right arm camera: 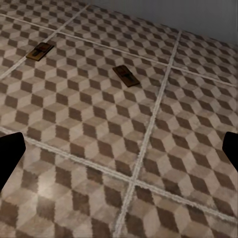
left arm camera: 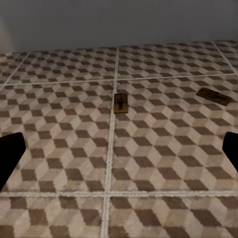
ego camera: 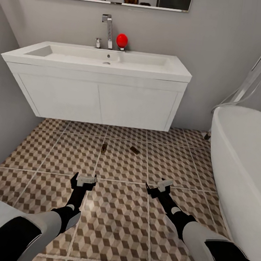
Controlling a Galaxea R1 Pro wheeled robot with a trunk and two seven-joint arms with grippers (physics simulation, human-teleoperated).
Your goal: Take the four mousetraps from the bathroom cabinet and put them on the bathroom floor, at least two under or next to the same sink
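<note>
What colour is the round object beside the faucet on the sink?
Bright red; the round object shows best in the head view.

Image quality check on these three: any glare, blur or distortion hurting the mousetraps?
Head view: wide-angle bend in the sink edges; soft glare on the floor between the arms; two mousetraps tiny but distinguishable. Left wrist view: soft overall, the nearer mousetrap readable. Right wrist view: faint sheen on the tiles, both traps blurry.
</note>
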